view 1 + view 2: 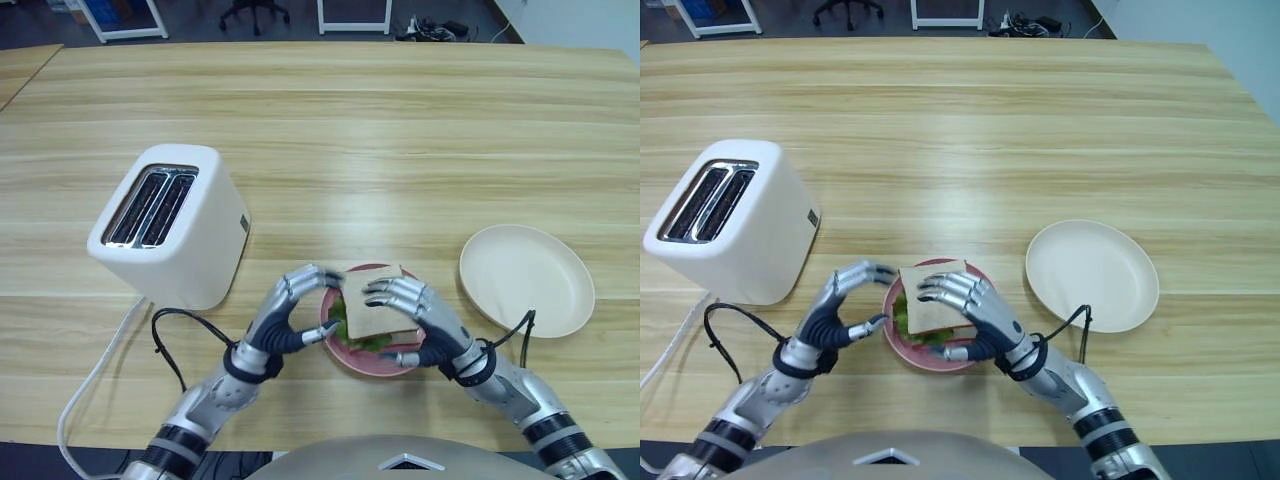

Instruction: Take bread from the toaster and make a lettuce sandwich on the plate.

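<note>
Near the tabletop's [400,150] front edge, a pink plate [352,364] holds the sandwich: a bread slice [375,300] lying on lettuce [372,343] over another slice. To its right, a cream plate [525,275] has nothing in it. The toaster [170,225] stands toward the left edge. The right hand [425,320] arches over the bread, fingers on top and thumb at the near edge, not clamped on it. The left hand [290,310] is curled beside the pink plate's left rim, holding nothing.

One toaster [170,240], two plates — pink [930,364], cream [525,275] — two bread slices [932,272], perhaps one lettuce leaf [338,318].
</note>
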`<action>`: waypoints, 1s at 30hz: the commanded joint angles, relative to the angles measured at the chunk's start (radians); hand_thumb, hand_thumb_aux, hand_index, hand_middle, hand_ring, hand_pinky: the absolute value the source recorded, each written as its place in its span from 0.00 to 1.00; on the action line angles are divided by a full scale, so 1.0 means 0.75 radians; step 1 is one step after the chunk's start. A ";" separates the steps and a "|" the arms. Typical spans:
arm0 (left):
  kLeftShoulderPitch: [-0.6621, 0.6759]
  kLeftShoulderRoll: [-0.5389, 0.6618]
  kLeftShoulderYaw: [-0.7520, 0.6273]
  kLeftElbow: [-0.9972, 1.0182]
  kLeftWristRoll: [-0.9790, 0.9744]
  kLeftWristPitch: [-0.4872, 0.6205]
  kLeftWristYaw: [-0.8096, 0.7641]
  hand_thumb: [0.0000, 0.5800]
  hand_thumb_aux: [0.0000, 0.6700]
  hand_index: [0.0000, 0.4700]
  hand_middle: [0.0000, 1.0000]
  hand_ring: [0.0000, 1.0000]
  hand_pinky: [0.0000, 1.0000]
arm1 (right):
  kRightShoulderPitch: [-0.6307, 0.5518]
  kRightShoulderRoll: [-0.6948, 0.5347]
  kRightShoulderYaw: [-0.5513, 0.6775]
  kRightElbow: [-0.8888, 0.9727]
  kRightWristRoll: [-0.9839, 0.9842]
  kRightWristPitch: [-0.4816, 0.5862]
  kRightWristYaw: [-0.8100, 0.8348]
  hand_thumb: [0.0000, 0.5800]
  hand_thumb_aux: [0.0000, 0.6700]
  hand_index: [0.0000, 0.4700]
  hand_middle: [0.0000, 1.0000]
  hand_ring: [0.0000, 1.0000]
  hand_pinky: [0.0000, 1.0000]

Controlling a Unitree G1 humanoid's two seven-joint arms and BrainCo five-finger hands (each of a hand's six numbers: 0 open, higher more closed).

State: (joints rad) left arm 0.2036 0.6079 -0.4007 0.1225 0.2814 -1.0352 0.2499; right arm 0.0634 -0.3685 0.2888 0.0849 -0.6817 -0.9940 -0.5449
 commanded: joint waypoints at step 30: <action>-0.376 -0.378 -0.058 0.590 0.408 0.758 -0.204 1.00 1.00 1.00 1.00 1.00 1.00 | -0.271 0.070 0.150 0.679 -0.195 0.548 0.326 1.00 1.00 1.00 1.00 1.00 1.00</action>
State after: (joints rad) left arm -0.0542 0.3282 -0.4411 0.3882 0.5306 -0.5726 0.0732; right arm -0.0968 -0.3828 0.3832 0.4548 -0.8243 -0.6508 -0.2651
